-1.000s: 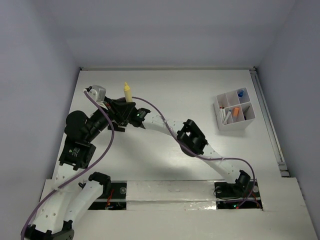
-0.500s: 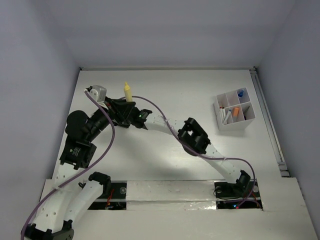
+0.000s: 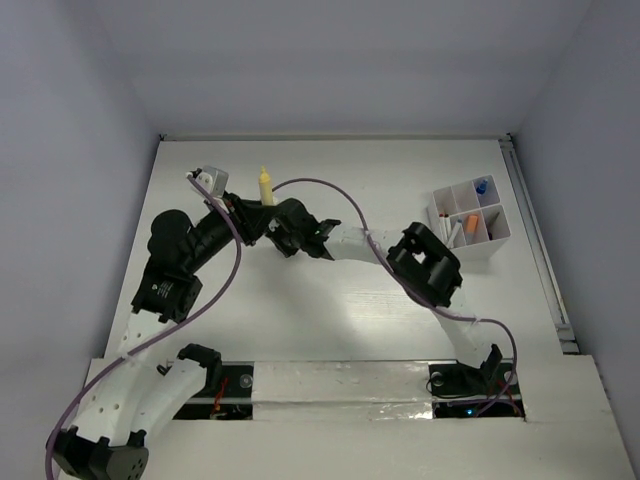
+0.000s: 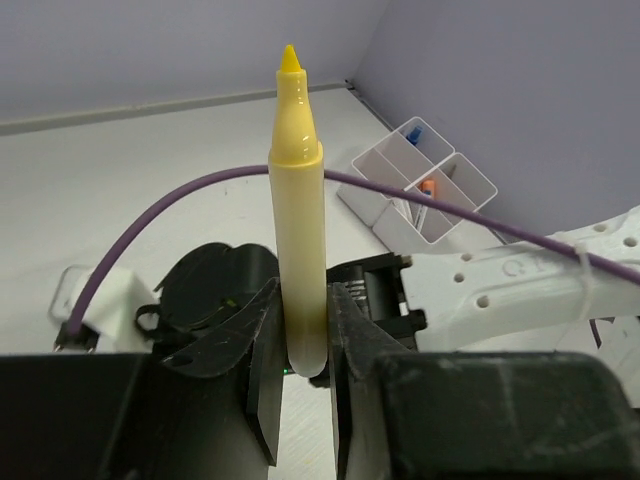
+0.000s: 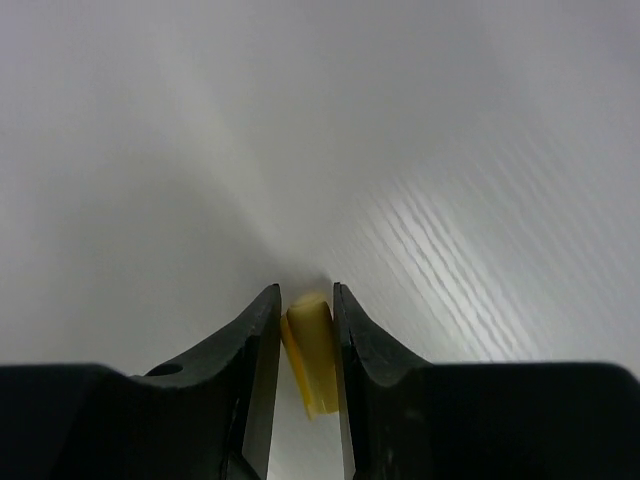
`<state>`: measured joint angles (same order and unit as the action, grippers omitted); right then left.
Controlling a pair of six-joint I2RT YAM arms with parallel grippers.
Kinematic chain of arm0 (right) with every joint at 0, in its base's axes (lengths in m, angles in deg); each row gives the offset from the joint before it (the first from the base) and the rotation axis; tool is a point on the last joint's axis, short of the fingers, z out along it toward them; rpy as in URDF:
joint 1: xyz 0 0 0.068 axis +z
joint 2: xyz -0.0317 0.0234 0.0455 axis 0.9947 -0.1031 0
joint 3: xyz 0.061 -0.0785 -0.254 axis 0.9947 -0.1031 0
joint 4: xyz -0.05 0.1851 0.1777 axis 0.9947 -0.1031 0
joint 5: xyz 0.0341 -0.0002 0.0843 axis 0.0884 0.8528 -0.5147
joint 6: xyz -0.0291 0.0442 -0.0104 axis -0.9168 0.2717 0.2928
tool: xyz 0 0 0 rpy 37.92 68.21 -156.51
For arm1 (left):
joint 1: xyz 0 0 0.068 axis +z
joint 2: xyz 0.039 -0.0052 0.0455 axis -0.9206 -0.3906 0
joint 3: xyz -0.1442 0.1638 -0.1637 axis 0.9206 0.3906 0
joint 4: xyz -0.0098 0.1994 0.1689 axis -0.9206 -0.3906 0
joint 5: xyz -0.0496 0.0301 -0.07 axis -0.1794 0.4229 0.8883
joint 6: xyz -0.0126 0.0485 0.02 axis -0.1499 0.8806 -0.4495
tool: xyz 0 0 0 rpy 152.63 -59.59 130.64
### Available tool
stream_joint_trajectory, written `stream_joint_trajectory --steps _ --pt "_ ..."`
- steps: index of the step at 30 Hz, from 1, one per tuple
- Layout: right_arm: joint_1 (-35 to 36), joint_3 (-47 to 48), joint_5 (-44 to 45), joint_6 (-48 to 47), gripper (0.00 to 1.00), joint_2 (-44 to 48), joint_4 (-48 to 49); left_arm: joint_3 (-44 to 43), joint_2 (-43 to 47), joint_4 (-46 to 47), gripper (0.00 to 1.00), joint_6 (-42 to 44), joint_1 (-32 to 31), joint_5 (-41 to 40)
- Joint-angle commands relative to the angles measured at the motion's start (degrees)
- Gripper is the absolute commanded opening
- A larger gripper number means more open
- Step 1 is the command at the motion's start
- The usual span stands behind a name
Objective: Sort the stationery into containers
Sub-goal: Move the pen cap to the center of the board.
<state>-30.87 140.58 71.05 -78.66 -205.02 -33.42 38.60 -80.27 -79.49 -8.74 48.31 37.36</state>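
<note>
A cream stick [image 4: 298,200] with a bare yellow pointed tip stands upright, and my left gripper [image 4: 303,300] is shut on its lower end. From above, the cream stick [image 3: 265,187] rises over the left gripper [image 3: 252,215] at the table's back left. My right gripper [image 5: 304,295] is shut on a short pale-yellow cap-like piece [image 5: 312,350]. In the top view the right gripper [image 3: 285,228] sits just right of the left one, their black bodies overlapping. The white divided container [image 3: 470,222] stands at the right and holds a blue-tipped item [image 3: 481,186] and an orange item [image 3: 471,222].
The white container [image 4: 420,185] also shows behind the stick in the left wrist view. A purple cable [image 3: 310,190] loops over the right arm, and another follows the left arm. A rail [image 3: 535,240] runs along the table's right edge.
The right gripper has gone from open to shut on the pale-yellow piece. Both grippers and the stick have shifted slightly right, and the right arm's elbow has swung right.
</note>
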Motion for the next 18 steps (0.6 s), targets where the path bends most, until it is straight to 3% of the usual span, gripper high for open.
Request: stream_joint_trajectory --steps 1,6,11,14,18 --pt "-1.09 -5.98 6.98 15.05 0.02 5.89 3.75 0.44 -0.32 4.09 0.00 -0.96 -0.29 2.56" --pt "-5.91 -17.50 1.55 26.90 0.00 12.58 13.84 1.23 -1.37 5.50 0.00 -2.63 -0.29 5.63" --pt "-8.47 -25.42 -4.17 32.81 0.00 20.67 23.00 2.02 -1.64 6.03 0.00 -3.68 -0.29 6.78" --pt "-9.00 -24.72 -2.69 31.77 0.00 21.56 20.91 2.64 -1.38 5.85 0.00 -3.95 -0.29 6.69" --pt "-9.00 -25.42 5.98 29.84 0.00 19.98 18.01 2.99 -1.20 5.50 0.00 -3.77 -0.29 6.61"
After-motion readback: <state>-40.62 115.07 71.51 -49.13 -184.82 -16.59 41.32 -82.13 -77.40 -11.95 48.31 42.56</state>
